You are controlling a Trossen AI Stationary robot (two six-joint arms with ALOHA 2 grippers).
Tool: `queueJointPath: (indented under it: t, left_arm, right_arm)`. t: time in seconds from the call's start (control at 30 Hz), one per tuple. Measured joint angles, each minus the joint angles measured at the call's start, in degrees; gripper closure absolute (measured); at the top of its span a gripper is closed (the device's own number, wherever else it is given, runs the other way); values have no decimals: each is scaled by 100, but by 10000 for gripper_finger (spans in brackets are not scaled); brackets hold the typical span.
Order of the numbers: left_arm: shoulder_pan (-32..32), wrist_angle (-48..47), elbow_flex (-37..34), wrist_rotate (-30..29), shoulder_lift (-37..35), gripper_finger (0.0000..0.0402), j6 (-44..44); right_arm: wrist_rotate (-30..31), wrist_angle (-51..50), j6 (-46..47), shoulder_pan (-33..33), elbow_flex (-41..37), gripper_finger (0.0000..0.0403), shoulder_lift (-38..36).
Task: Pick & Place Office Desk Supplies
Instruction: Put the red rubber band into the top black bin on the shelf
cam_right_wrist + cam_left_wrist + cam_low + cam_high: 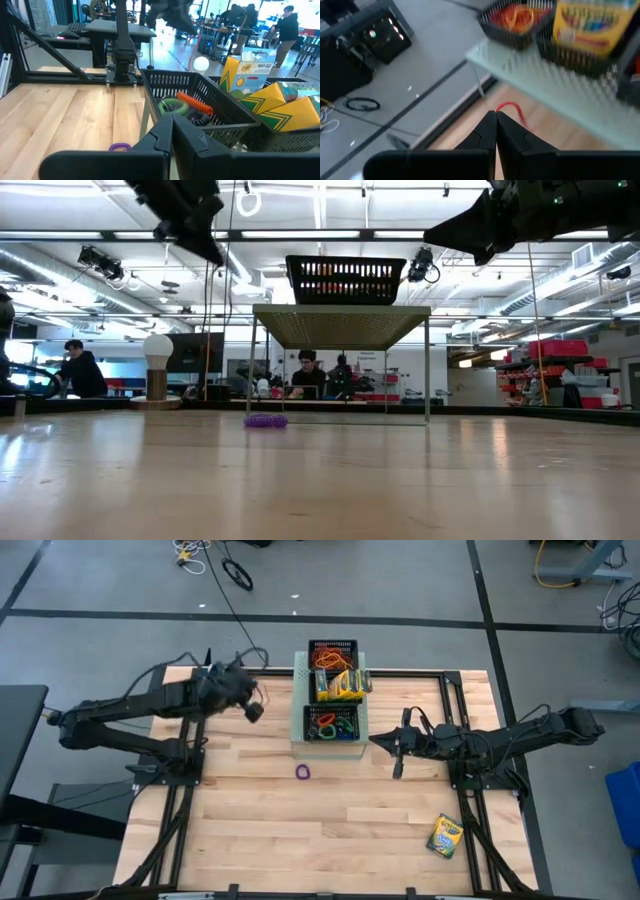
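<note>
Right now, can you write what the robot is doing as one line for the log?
left gripper: shut, holding thin red loop, left of green box | right gripper: shut, empty, right of it | purple band: table | crayon box: table

Pale-green perforated box (298, 712) stands at table (250, 820) centre-far. White ball on stand (157, 365) at far left edge. Black cable loop (238, 575) on floor beyond. People seated (308, 373) in room behind.
</note>
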Motion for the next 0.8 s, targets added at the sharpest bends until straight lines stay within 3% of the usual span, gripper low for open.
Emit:
queueJointPath:
  t: [0.37,0.8]
  left_arm:
    - [1137,1339,915,1247,557,394,1150]
    - [2168,2332,2682,3222,2740,394,1821]
  right_arm:
    - [0,59,-79,0,0,387,0]
    - [0,203,-118,0,0,387,2]
